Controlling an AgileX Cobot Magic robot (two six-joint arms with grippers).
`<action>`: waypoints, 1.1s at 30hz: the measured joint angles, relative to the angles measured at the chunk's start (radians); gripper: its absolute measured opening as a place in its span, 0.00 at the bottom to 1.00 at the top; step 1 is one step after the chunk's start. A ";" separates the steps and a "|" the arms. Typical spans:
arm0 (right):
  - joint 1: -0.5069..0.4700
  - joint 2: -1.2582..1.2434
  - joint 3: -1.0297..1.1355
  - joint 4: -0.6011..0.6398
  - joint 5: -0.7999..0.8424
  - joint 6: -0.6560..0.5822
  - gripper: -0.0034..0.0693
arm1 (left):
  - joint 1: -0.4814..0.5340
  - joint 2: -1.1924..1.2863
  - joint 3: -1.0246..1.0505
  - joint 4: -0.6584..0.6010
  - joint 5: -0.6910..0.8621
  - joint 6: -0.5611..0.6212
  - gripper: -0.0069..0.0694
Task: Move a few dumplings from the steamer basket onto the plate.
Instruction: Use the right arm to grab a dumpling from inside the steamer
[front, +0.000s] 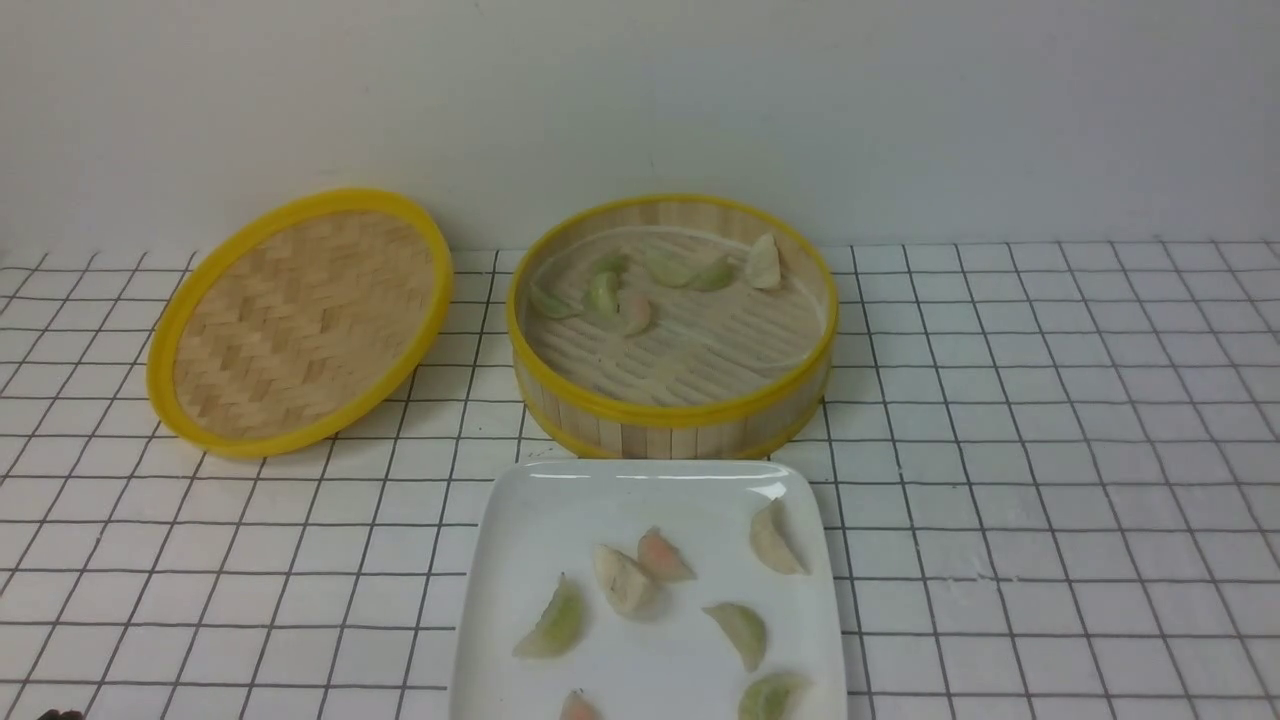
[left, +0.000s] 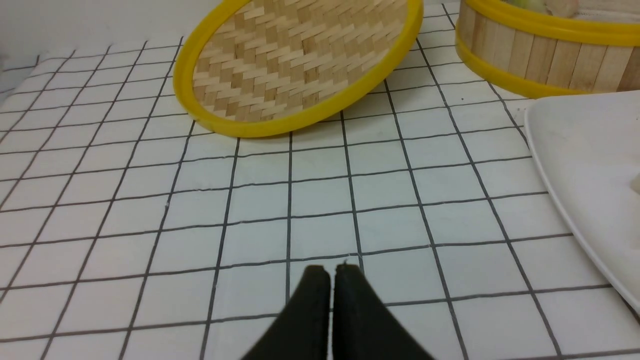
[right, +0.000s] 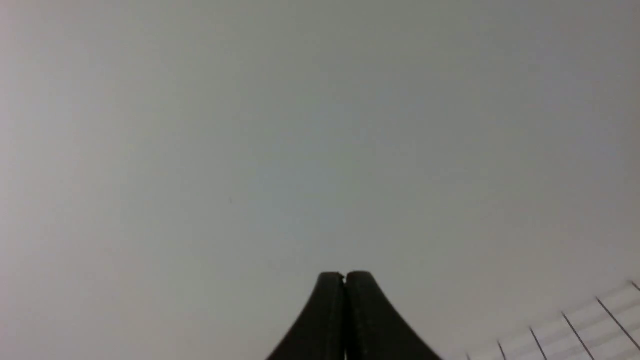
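The steamer basket (front: 672, 410) stands at the middle back with several dumplings (front: 620, 300) in its far half. The white plate (front: 530, 520) lies in front of it with several dumplings (front: 625, 578) on it. The basket's wall (left: 530, 55) and the plate's edge (left: 575, 165) also show in the left wrist view. My left gripper (left: 330, 270) is shut and empty, low over the gridded cloth, apart from the plate. My right gripper (right: 345, 275) is shut and empty, facing a blank grey wall. Neither gripper shows in the front view.
The flat woven bamboo lid (front: 300, 320) with a yellow rim leans at the back left; it also shows in the left wrist view (left: 295, 65). A white gridded cloth (front: 1050, 450) covers the table. A pale wall stands behind.
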 joint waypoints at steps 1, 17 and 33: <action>0.000 0.018 0.000 -0.003 0.022 -0.006 0.03 | 0.000 0.000 0.000 0.000 0.000 0.000 0.08; 0.197 1.268 -1.110 -0.132 0.911 -0.179 0.03 | 0.000 0.000 0.000 0.000 0.000 0.000 0.08; 0.427 2.071 -1.878 -0.257 0.918 -0.049 0.11 | 0.000 0.000 0.000 0.000 0.001 0.000 0.08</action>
